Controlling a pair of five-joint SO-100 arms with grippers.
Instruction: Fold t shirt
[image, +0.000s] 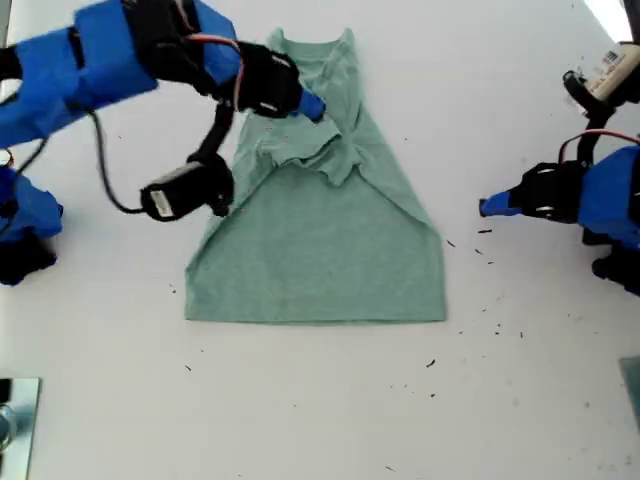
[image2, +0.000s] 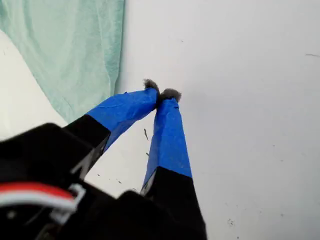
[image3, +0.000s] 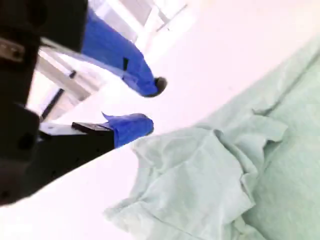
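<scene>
While the pale sage-green cotton t shirt (image: 325, 220) lies partly folded on the white bench (image: 520, 380), my second gripper (image: 312, 105) hovers parted above its collar end; my first gripper (image2: 161, 94), fingers closed on nothing, sits well apart.

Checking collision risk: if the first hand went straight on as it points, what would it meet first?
Probably the bare table: my first hand, shut, aims at white surface beside the edge of the t shirt, though depth is unclear.
</scene>
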